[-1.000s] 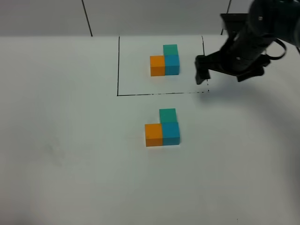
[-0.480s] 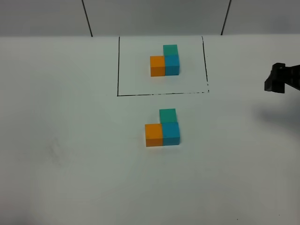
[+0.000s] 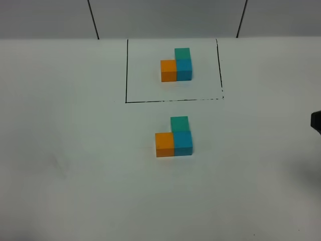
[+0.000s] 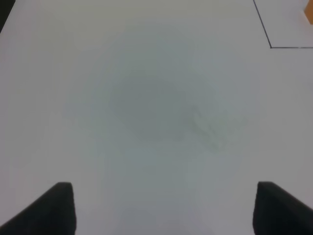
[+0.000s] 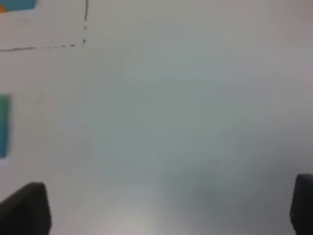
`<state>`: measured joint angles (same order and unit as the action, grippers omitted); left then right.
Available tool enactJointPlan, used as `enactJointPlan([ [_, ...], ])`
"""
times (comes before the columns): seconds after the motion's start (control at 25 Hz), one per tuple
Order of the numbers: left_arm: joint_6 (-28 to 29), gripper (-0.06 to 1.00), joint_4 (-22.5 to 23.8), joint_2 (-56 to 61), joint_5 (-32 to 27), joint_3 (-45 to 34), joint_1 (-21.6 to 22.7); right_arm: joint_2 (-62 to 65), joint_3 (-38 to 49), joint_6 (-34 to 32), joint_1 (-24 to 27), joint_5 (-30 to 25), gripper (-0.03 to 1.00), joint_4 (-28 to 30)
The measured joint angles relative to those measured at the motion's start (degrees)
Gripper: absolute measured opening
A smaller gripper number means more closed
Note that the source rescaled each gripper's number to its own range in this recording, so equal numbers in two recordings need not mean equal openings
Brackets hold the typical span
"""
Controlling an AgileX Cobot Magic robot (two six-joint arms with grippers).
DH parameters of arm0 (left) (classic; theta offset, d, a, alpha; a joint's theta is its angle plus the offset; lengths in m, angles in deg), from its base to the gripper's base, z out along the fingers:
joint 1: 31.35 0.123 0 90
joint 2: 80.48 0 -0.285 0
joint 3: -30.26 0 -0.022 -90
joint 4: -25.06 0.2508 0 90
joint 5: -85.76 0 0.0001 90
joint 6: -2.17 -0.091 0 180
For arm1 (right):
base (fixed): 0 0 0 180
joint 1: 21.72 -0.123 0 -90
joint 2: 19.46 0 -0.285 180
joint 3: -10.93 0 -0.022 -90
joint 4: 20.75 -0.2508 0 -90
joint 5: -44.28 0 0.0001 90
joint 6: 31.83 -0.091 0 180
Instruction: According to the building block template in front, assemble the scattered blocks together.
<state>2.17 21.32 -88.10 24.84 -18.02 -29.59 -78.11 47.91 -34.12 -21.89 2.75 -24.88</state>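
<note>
The template [image 3: 176,65] is an L-shaped cluster of orange, blue and teal-green cubes inside a thin black drawn rectangle [image 3: 126,75] at the back. In front of it the loose orange cube [image 3: 164,144], blue cube [image 3: 182,142] and teal-green cube [image 3: 179,123] stand pressed together in the same L shape, unframed. My right gripper [image 5: 166,210] is open and empty over bare table right of the cubes; only a dark tip [image 3: 316,121] shows at the right edge of the high view. My left gripper [image 4: 164,208] is open and empty over bare table, out of the high view.
The white table [image 3: 75,175] ends at a grey back wall [image 3: 165,17]. The right wrist view shows a corner of the drawn rectangle [image 5: 84,41] and an edge of the teal-green cube [image 5: 3,115]. The left wrist view shows the frame's corner [image 4: 270,46].
My right arm has drawn back from beside the template's frame to the right, almost out of the high view. The cubes have not moved.
</note>
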Motion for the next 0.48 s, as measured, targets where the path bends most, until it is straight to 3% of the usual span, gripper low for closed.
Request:
enactJointPlan([
  [0.16, 0.0, 0.59, 0.0, 0.0, 0.0, 0.0, 0.0, 8.65, 1.9, -4.62, -4.47, -8.23, 1.0, 3.43],
  [0.48, 0.0, 0.59, 0.0, 0.0, 0.0, 0.0, 0.0, 26.99, 6.91, -8.47, -8.03, -16.57, 1.0, 6.32],
])
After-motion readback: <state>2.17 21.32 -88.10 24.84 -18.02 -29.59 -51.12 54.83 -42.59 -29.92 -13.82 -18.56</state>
